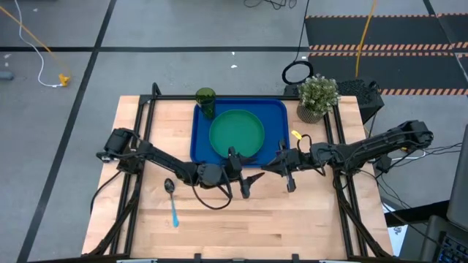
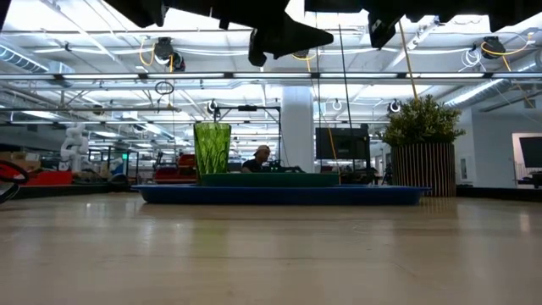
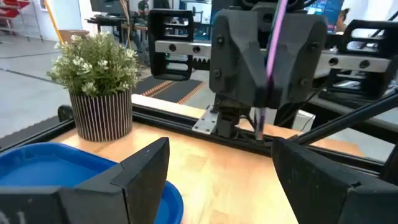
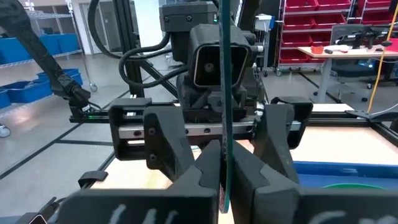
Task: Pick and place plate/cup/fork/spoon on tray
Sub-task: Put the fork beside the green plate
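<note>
Green plate [image 1: 237, 133] and dark-green cup [image 1: 205, 98] resting on blue tray [image 1: 199, 130]. Spoon [image 1: 171, 197] lying apart on bare wood. Right gripper [image 4: 222, 186] clamped on fork [image 4: 224, 93]; left gripper [image 3: 217, 180] spread open. No readable lettering anywhere.

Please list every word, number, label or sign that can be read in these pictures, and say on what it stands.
No text can be read in any view.
Pale marks on the left gripper body, in its wrist view: too blurred to read.
Pale marks on the right gripper body, in its wrist view: too blurred to read.
</note>
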`<move>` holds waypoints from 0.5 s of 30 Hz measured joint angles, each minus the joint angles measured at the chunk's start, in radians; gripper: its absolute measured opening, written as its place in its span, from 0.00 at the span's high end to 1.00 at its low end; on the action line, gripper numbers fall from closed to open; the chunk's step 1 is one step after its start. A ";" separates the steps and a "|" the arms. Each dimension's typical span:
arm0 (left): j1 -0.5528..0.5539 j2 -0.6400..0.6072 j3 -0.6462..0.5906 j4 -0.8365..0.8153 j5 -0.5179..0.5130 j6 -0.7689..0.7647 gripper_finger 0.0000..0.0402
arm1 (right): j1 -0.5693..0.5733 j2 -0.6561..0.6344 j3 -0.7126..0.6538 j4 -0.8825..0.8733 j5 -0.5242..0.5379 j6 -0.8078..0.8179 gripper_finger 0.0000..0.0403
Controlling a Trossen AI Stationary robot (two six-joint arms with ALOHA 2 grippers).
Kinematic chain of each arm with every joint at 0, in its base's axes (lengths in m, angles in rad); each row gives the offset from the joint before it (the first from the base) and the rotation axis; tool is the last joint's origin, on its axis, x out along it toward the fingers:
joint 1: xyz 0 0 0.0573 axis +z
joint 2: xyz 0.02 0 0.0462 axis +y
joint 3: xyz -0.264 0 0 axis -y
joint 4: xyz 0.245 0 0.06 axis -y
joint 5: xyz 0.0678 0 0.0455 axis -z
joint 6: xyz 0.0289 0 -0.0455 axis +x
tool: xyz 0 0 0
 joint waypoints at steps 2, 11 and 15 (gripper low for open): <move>0.001 0.004 0.000 0.022 0.022 0.003 0.29 | 0.000 0.000 0.000 0.001 0.000 0.000 1.00; 0.028 0.026 0.003 0.098 0.132 -0.036 0.46 | 0.000 0.000 0.000 -0.001 0.002 -0.007 1.00; 0.029 0.025 0.003 0.105 0.132 -0.039 0.58 | 0.000 0.000 0.000 0.002 0.002 -0.007 1.00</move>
